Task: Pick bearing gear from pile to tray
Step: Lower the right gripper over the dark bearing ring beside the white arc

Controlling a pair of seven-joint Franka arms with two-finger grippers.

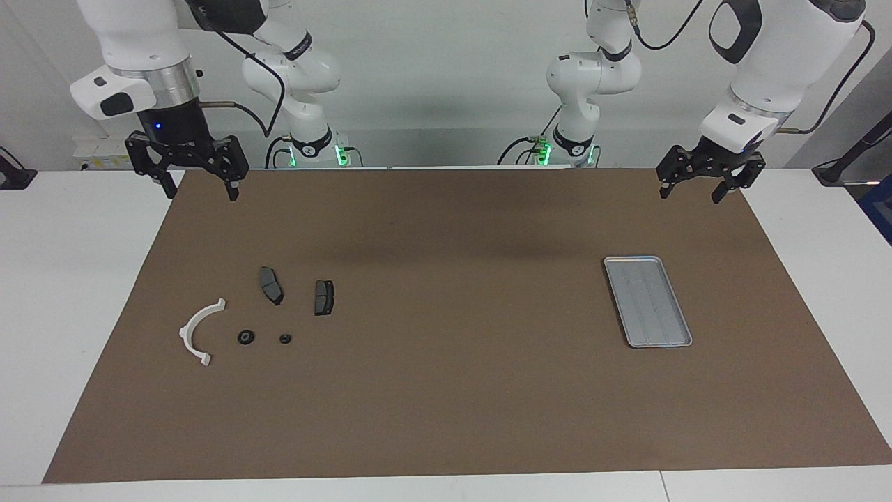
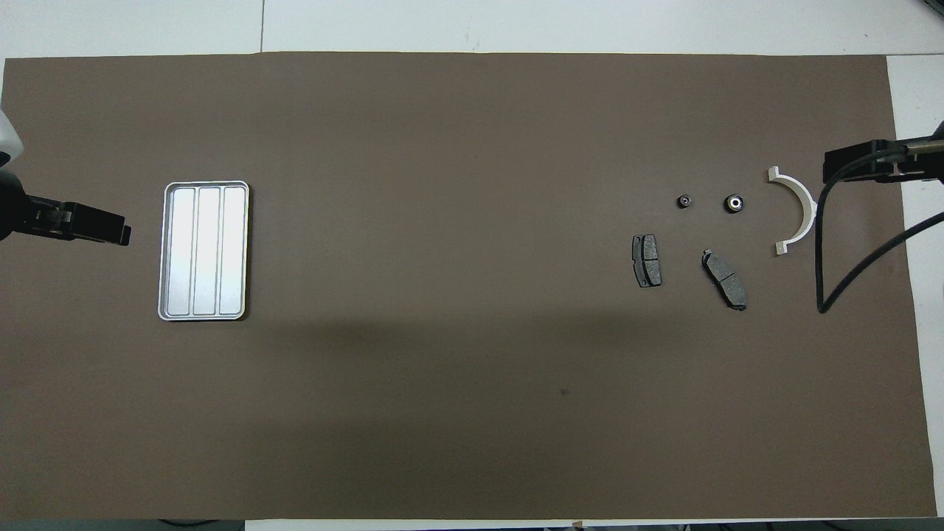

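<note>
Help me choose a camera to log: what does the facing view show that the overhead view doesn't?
Facing only: both arm bodies and bases, plus the open left gripper and open right gripper raised over the mat's two ends. Overhead only: the tray undistorted, three lengthwise panels clear. Both: tray, white bracket, two brake pads, two small round parts.

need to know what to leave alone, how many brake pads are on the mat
2. Both lie in the pile toward the right arm's end: one brake pad beside the white bracket, the other brake pad beside it, toward the tray. None looks hidden.
</note>
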